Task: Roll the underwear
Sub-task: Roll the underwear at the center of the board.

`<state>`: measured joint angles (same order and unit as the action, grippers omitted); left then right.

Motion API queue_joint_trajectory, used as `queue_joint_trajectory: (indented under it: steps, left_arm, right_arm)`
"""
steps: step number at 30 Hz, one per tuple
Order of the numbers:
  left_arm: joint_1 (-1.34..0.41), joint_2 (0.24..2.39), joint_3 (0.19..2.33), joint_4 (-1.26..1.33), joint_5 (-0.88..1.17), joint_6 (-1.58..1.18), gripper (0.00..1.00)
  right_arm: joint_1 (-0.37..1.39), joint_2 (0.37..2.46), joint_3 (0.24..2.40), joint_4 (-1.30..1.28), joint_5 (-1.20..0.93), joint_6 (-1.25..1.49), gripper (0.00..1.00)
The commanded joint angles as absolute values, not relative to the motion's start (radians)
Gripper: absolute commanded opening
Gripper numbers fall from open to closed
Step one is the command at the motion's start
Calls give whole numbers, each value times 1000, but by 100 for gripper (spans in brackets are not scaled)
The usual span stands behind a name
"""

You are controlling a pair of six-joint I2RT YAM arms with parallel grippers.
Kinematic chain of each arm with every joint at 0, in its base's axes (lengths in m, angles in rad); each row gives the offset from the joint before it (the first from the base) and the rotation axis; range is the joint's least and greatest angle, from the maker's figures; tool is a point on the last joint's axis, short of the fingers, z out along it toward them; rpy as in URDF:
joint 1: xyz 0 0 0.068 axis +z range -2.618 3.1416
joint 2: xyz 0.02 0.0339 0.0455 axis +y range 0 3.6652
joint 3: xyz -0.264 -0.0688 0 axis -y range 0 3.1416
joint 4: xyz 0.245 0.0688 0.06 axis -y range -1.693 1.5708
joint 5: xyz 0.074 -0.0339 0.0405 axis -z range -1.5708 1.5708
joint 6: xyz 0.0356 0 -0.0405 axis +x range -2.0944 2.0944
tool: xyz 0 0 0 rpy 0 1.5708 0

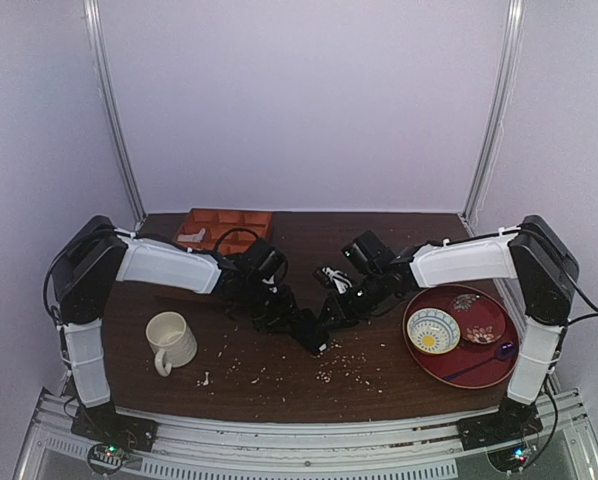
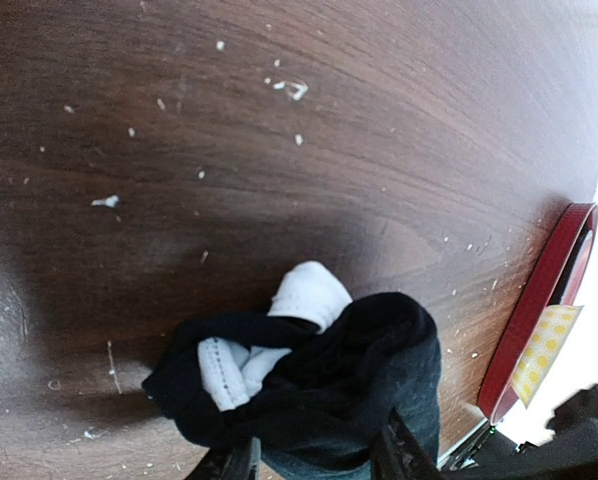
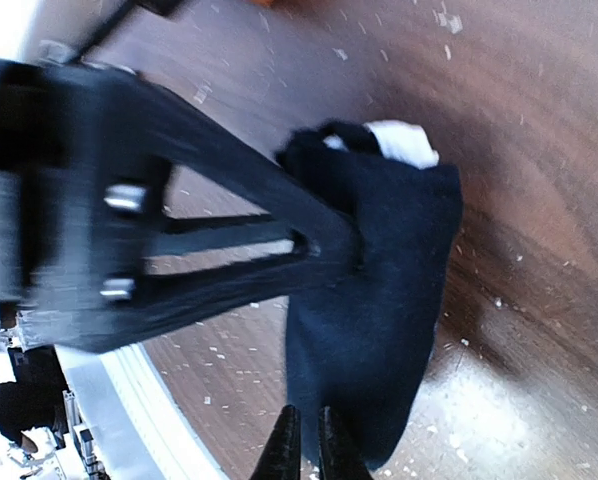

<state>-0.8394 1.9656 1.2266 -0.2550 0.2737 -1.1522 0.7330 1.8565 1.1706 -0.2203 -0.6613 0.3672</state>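
The underwear (image 1: 312,332) lies as a dark bundle near the middle of the worktop (image 1: 279,385), its long axis running roughly from the far edge toward the near edge, between the two arms.

The left end effector (image 2: 314,458) has its fingers spread to a middling width around the bundle's black fabric. The right end effector (image 3: 304,445) has its fingertips pinched nearly together at the fabric's edge; whether cloth is caught between them I cannot tell.

The left wrist view shows white fabric folded into the black, mostly hidden from the top camera. The right wrist view shows the left arm's dark fingers pressing the cloth.

The worktop is dark brown wood strewn with pale crumbs, with plain lavender walls behind. A cream mug (image 1: 171,341) stands toward the near-left corner, a red tray (image 1: 499,360) holding a bowl (image 1: 433,330) by the right edge, and an orange tray (image 1: 224,229) at the far edge.
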Motion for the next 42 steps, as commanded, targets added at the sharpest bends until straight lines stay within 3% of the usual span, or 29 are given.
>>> queue_joint_trajectory:
  steps: [1, 20, 26, 39, 42]
  left_arm:
    - [-836, 2025, 1182, -353, 226, -1149, 50]
    - [-833, 1891, 1195, -371, 263, -1157, 50]
    - [-836, 1839, 1130, -319, 296, -1178, 56]
    - [-850, 1875, 1128, -261, 310, -1220, 60]
    - [-851, 1900, 1134, -256, 307, -1224, 56]
  right_arm:
    - [738, 1919, 1164, -248, -651, 371, 4]
    - [755, 2013, 1125, -242, -586, 345, 3]
    - [758, 2014, 1121, -230, -583, 352, 3]
    - [771, 2013, 1143, -233, -590, 352, 4]
    - [775, 2003, 1140, -229, -598, 350, 6]
